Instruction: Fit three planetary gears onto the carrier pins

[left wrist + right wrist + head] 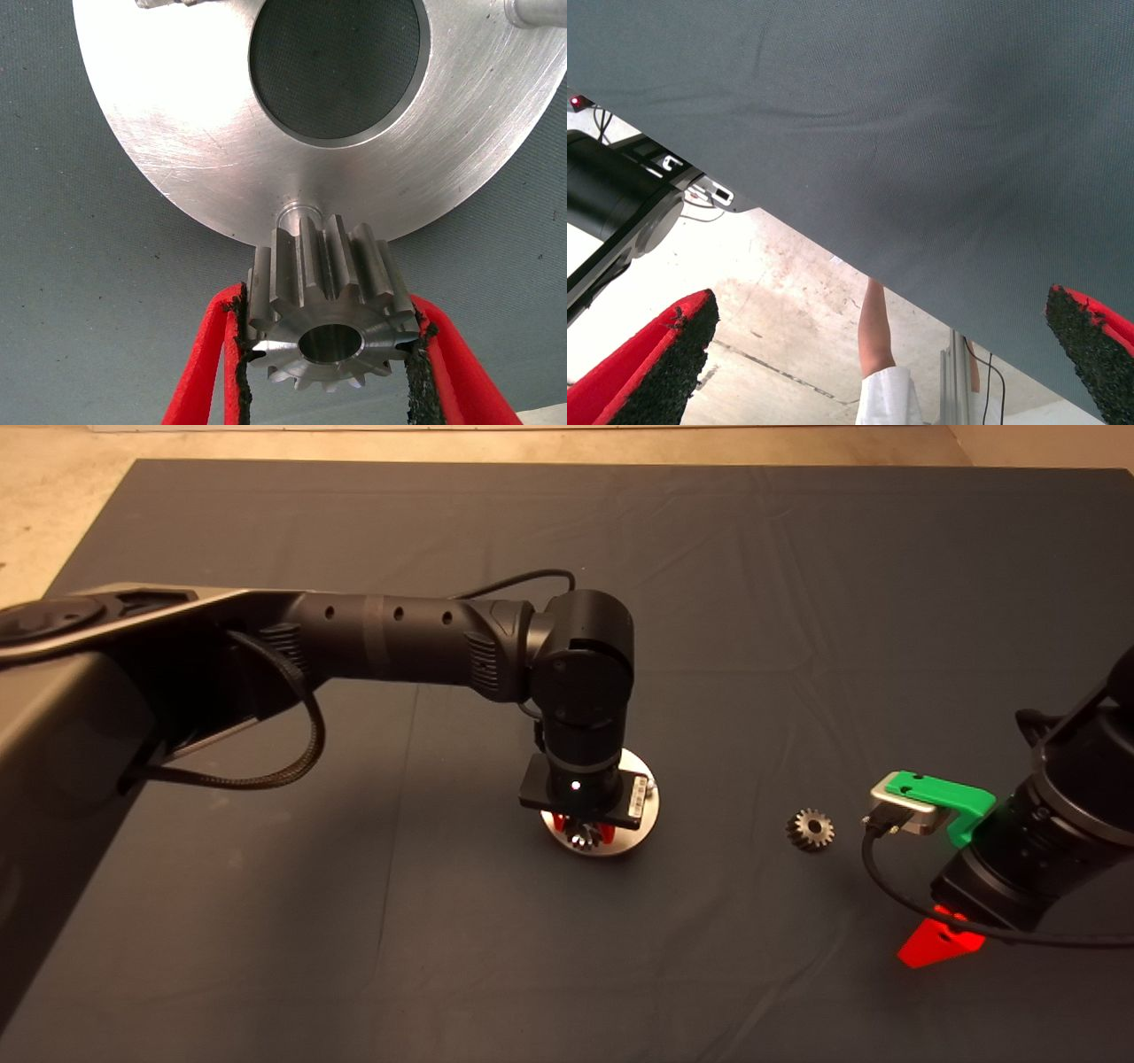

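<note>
From the head view, we saw the left arm reaching in over the dark mat (pixel 797 602) on the worktop, its wrist pointing straight down over the round metal disc (pixel 644 819) near the middle. The left end effector (pixel 585 834) sat at the disc's near edge with a gear (pixel 582 838) between its red fingers. A second gear (pixel 810 829) lay on the mat, well apart to the right of the disc. The right end effector (pixel 935 943) waited at the lower right edge, near that loose gear.

From the left wrist view, we saw the left end effector (pixel 330 341) clamped on a steel gear (pixel 328 305), a black pad pressing each side of its teeth. The gear's bore faced the camera. It hung at the rim of the disc (pixel 177 133), just in front of a short pin (pixel 298 212). Another pin (pixel 532 11) showed at the picture's far corner.

From the right wrist view, we saw the right end effector (pixel 877 354) with fingers spread wide and nothing between them. Beyond the mat's edge (pixel 921 133) lay the floor, with a person's leg (pixel 877 332) visible.
</note>
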`<state>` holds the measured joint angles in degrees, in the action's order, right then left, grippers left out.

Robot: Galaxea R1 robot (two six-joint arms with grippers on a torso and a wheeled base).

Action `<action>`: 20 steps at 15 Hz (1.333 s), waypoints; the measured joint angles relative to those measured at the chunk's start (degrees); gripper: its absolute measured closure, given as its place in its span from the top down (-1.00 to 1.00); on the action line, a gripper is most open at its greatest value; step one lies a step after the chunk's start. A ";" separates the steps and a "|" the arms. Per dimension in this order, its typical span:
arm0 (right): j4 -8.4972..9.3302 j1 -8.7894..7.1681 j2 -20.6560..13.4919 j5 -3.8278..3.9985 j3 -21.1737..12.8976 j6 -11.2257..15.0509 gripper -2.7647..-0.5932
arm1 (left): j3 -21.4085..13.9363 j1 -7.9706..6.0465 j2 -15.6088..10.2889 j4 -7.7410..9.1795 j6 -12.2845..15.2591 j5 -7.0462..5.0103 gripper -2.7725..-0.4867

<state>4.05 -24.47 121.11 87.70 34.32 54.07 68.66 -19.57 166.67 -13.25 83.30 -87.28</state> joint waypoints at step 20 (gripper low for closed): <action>0.00 0.02 -0.02 0.00 -0.17 0.01 0.99 | -1.32 -0.02 -2.39 -0.26 -0.83 0.57 -0.72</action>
<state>4.05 -24.44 121.09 87.70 34.15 54.08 67.34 -19.59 164.28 -13.51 82.47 -86.71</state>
